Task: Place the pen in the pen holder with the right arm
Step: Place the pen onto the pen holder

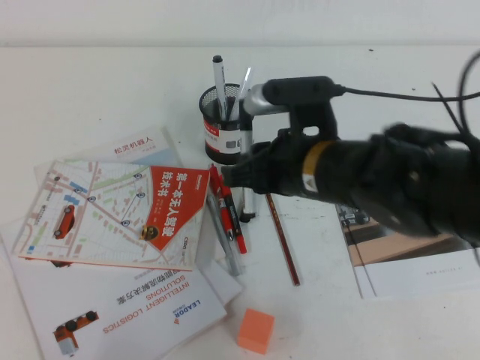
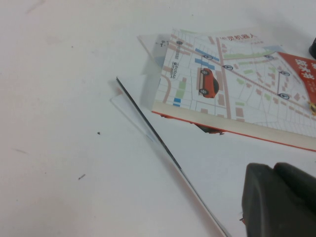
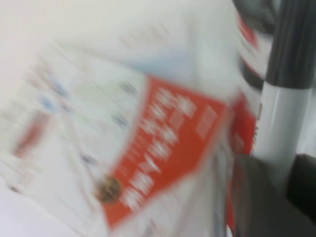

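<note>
The pen holder (image 1: 219,129), a black mesh cup with a white label band, stands at the back middle of the table with a slim white pen (image 1: 218,75) in it. My right gripper (image 1: 241,169) is right beside the holder, on its near right side, and is shut on the pen (image 1: 247,141). The pen is held roughly upright, with its lower end well above the table. In the right wrist view the pen's white barrel (image 3: 276,123) and black cap rise between my fingers (image 3: 256,197), next to the holder (image 3: 253,49). My left gripper (image 2: 277,197) is out of the high view, empty, over bare table.
Two red pens (image 1: 225,202) and a brown pencil (image 1: 283,240) lie in front of the holder. A map booklet (image 1: 112,210) (image 2: 237,94) and other brochures cover the left. A brochure lies under my right arm. An orange cube (image 1: 256,331) sits near the front.
</note>
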Motion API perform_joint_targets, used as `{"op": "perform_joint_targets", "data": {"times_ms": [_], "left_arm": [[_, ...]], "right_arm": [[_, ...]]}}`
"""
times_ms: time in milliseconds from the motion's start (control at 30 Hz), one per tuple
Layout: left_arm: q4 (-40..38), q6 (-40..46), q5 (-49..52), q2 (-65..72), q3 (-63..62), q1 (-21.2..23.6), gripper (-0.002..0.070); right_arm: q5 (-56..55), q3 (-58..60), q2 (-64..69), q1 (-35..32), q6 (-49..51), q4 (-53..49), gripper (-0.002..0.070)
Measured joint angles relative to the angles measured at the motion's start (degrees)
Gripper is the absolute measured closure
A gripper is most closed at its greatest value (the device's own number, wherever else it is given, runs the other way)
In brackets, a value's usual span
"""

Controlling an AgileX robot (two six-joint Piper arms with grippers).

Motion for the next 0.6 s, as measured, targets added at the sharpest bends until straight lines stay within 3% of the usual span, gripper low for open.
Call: {"op": "perform_joint_targets", "data": {"times_ms": [167, 333, 600], "left_arm": [[0.0, 0.0, 0.0, 0.0, 0.0, 0.0, 0.0678], [0.0, 0.0, 0.0, 0.0, 0.0, 0.0, 0.0677], [0.0, 0.0, 0.0, 0.0, 0.0, 0.0, 0.0678]], "right_arm": [[-25.09, 8.36, -1.59, -4.69, 0.61, -3.83, 0.0563], [-43.83, 9.21, 0.43, -11.0, -0.44, -3.72, 0.0563], [-51.04, 6.46, 6.38, -15.14, -14.06, 3.26, 0.0563]]}}
